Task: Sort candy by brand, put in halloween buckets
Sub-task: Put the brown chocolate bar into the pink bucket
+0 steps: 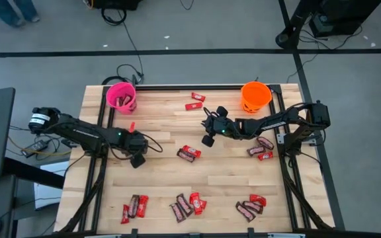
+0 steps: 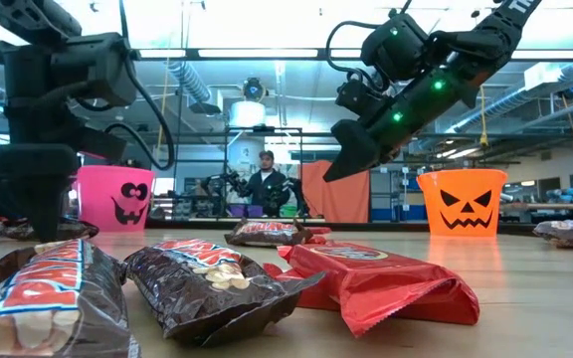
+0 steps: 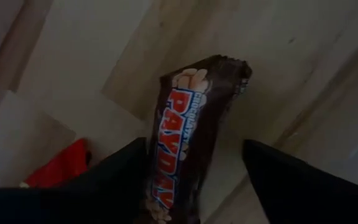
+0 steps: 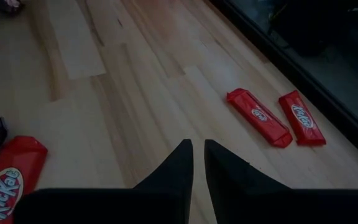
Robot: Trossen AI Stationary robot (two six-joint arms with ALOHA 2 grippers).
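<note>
A dark brown candy bar (image 3: 194, 118) with red and white lettering lies flat on the wooden table (image 1: 164, 178). My left gripper (image 3: 194, 142) stands open over it, pointing down, one finger on each long side; in the high view (image 1: 137, 158) it hides the bar. My right gripper (image 4: 197, 144) hangs shut and empty above the table's middle (image 1: 208, 140), slanting down. The pink bucket (image 1: 121, 96) stands at the far left and the orange bucket (image 1: 255, 96) at the far right. Red and brown candy (image 1: 189, 154) lies scattered on the table. My left gripper straddles the brown bar from above, fingers across its width. One finger (image 3: 126, 171) stands right at the bar's long side (image 3: 160, 155), and I cannot tell whether it touches. The other finger (image 3: 278, 180) is clear of it.
Two red bars (image 1: 195, 102) lie near the far edge, and more candy (image 1: 260, 147) lies at the right. Groups of bars (image 1: 134, 206) (image 1: 187, 205) (image 1: 251, 206) lie along the near edge. A small red piece (image 3: 61, 165) lies beside my left gripper. A black frame (image 1: 290, 165) borders the table.
</note>
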